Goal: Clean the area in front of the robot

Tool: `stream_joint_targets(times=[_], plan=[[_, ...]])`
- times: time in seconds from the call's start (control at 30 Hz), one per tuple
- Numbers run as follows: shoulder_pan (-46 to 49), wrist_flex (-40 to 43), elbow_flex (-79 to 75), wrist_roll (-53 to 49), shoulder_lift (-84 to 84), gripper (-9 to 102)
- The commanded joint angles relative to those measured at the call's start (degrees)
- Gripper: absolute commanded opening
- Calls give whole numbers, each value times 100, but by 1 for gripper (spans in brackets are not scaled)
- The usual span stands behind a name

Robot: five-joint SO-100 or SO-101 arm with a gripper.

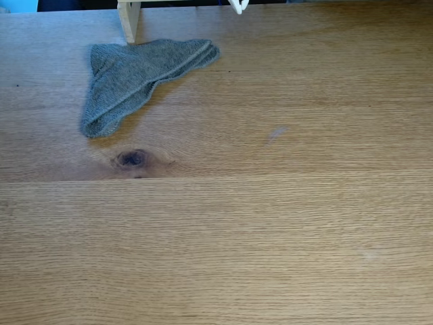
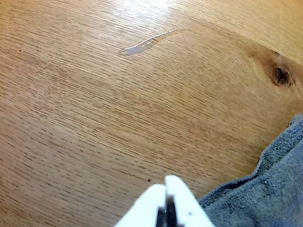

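much bare tabletop beside cloth near far edge.

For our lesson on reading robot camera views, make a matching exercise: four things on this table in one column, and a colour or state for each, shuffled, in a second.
Things:
1. cloth
2. knot
3. smear
4. gripper

Descriptions:
A. white, fingers together
B. grey, crumpled
C. dark oval in the wood
D. pale, glossy streak

Pairs: 1-B, 2-C, 3-D, 4-A

In the wrist view the gripper hangs over the bare table, with the cloth at the lower right.
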Motion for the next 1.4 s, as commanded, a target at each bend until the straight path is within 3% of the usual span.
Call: stream_joint_targets(times=[0.0,0.43,0.53,0.63,0.8,1.0,1.17,1.37], plan=[[1327,0,642,325,-26,0],[1362,-44,642,264,-105,0],[1213,-835,571,-70,-853,0],[1248,-1652,475,-554,-1230,12],[791,-2347,-439,-712,-2206,11],[510,-2127,-2514,167,-4324,20],[1081,-2039,-4034,492,-5555,38],[2470,-2399,-4931,519,-6407,37]])
